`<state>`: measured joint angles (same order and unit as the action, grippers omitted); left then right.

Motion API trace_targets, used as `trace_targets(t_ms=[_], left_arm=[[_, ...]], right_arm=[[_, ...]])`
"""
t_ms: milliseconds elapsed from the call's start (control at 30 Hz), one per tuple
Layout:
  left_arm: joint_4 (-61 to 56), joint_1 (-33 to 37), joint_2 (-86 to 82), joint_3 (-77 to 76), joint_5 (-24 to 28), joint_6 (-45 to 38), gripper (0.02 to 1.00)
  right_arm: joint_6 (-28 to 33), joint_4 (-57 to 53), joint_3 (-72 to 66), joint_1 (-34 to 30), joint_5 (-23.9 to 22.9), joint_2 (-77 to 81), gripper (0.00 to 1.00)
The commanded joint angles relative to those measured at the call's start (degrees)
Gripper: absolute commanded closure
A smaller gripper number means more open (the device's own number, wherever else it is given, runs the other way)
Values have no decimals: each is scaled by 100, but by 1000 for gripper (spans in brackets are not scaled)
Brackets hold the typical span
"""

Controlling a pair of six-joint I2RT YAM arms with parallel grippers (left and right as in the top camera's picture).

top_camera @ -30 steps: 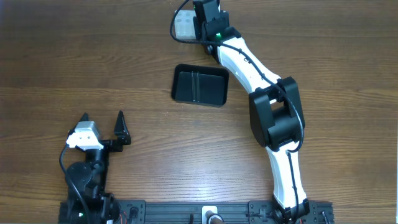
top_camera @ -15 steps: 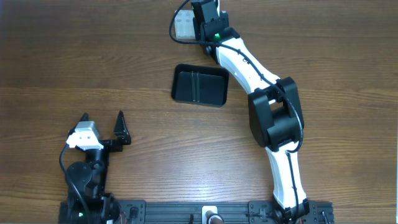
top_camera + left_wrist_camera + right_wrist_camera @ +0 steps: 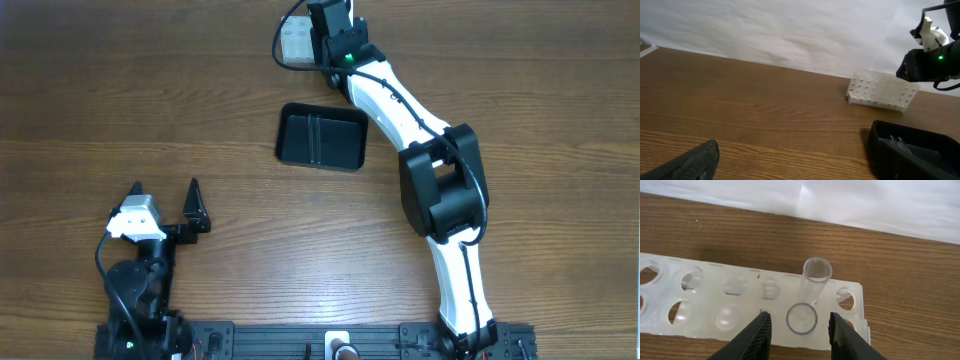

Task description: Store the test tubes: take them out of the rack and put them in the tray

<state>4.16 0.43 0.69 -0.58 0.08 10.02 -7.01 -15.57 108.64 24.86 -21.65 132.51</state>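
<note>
A white test tube rack (image 3: 296, 43) stands at the far edge of the table; it also shows as the rack (image 3: 881, 91) and close up as the rack (image 3: 740, 305). Two clear test tubes stand in it: one tube (image 3: 801, 318) lies between my right fingers, another tube (image 3: 816, 278) rises just behind. My right gripper (image 3: 800, 330) hangs open straddling the nearer tube. The black tray (image 3: 322, 137) sits just in front of the rack with test tubes (image 3: 897, 143) lying inside. My left gripper (image 3: 165, 192) rests open near the front left, far from both.
A white backdrop (image 3: 790, 30) stands behind the table's far edge. My right arm (image 3: 420, 130) stretches diagonally from the front right to the rack, passing the tray's right side. Bare wooden table (image 3: 120, 100) spreads to the left.
My right gripper has opened very slightly over the rack since a second ago. The left arm has stayed still.
</note>
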Motion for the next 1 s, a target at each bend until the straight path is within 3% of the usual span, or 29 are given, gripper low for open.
trace_targets(t_ms=[33,300,700,1000], left_arm=[[22,-17,-48,26,76,-103,20],[22,-17,-48,26,76,-103,23],[20,-17,-48,26,76,-103,20],[22,-17,-48,26,76,-103,20]], right_arm=[[2,125,109,-24,-94,105,638],[4,181,107,-103,-94,105,671],[4,157,107,-149,-98,105,866],[4,173,109,-153,-96,105,890]])
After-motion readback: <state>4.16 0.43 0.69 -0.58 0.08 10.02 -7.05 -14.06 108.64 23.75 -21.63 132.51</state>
